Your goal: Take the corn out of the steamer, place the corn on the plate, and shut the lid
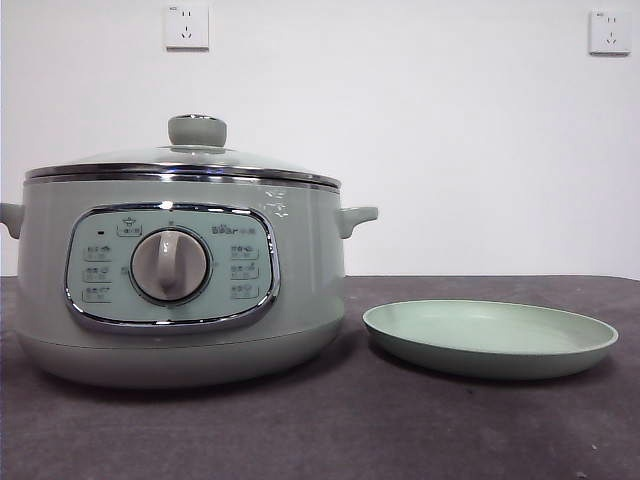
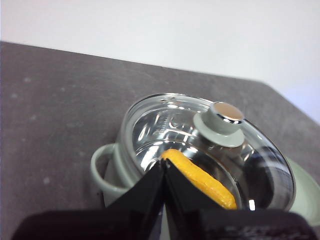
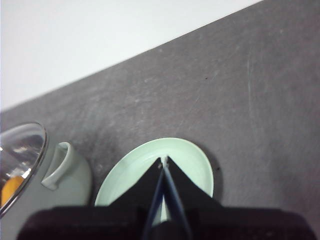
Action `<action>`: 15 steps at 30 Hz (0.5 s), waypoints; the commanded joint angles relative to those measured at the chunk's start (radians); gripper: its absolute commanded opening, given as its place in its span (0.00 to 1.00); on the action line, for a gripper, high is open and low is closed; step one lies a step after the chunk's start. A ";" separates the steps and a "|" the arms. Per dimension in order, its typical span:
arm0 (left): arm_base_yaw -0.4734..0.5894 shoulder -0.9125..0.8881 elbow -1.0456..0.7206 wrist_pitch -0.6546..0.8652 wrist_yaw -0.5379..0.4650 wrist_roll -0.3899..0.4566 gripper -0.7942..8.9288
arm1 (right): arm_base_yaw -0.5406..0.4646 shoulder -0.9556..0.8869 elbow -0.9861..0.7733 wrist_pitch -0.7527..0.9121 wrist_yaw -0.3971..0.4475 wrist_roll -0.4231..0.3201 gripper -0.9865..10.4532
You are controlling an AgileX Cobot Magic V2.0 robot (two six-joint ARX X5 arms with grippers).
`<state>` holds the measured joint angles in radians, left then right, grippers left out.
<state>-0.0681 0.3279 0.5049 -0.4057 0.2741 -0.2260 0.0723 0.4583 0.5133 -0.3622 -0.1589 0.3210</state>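
The sage-green steamer [image 1: 175, 285] stands at the left of the table with its glass lid [image 1: 185, 160] resting shut on it. Through the glass the yellow corn [image 2: 202, 177] shows inside the pot. To the steamer's right lies the pale green plate [image 1: 490, 338] with nothing on it. My left gripper [image 2: 164, 162] hangs high, short of the steamer, jaws shut on nothing. Short of the plate [image 3: 192, 160] my right gripper [image 3: 163, 160] hangs shut and holds nothing. Neither arm shows in the front view.
The table is covered with a dark grey cloth [image 1: 330, 430]. A white wall with two power sockets [image 1: 187, 27] stands behind it. The steamer's side handle [image 1: 355, 217] juts toward the plate.
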 commanded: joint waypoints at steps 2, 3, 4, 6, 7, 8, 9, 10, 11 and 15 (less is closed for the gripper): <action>0.002 0.136 0.124 -0.063 0.049 0.146 0.08 | 0.001 0.133 0.137 -0.067 -0.061 -0.145 0.08; 0.002 0.167 0.150 -0.076 0.063 0.159 0.08 | 0.001 0.164 0.168 -0.088 -0.087 -0.162 0.08; 0.002 0.196 0.175 -0.090 0.077 0.174 0.08 | 0.001 0.194 0.199 -0.110 -0.116 -0.179 0.08; 0.001 0.258 0.225 -0.115 0.106 0.202 0.08 | 0.001 0.259 0.261 -0.158 -0.195 -0.225 0.08; 0.001 0.283 0.244 -0.126 0.121 0.209 0.08 | 0.001 0.286 0.285 -0.176 -0.232 -0.242 0.08; 0.001 0.315 0.266 -0.137 0.136 0.210 0.08 | 0.001 0.317 0.313 -0.201 -0.280 -0.261 0.08; 0.000 0.336 0.282 -0.146 0.154 0.210 0.08 | 0.001 0.340 0.332 -0.220 -0.317 -0.272 0.09; 0.000 0.357 0.295 -0.154 0.168 0.211 0.08 | 0.001 0.361 0.349 -0.238 -0.353 -0.281 0.09; 0.000 0.380 0.309 -0.163 0.190 0.211 0.08 | 0.001 0.382 0.366 -0.257 -0.393 -0.292 0.09; -0.001 0.438 0.339 -0.163 0.233 0.205 0.19 | 0.001 0.432 0.389 -0.274 -0.470 -0.304 0.17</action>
<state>-0.0685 0.7628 0.8387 -0.5709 0.5007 -0.0334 0.0723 0.8875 0.9001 -0.6353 -0.6201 0.0380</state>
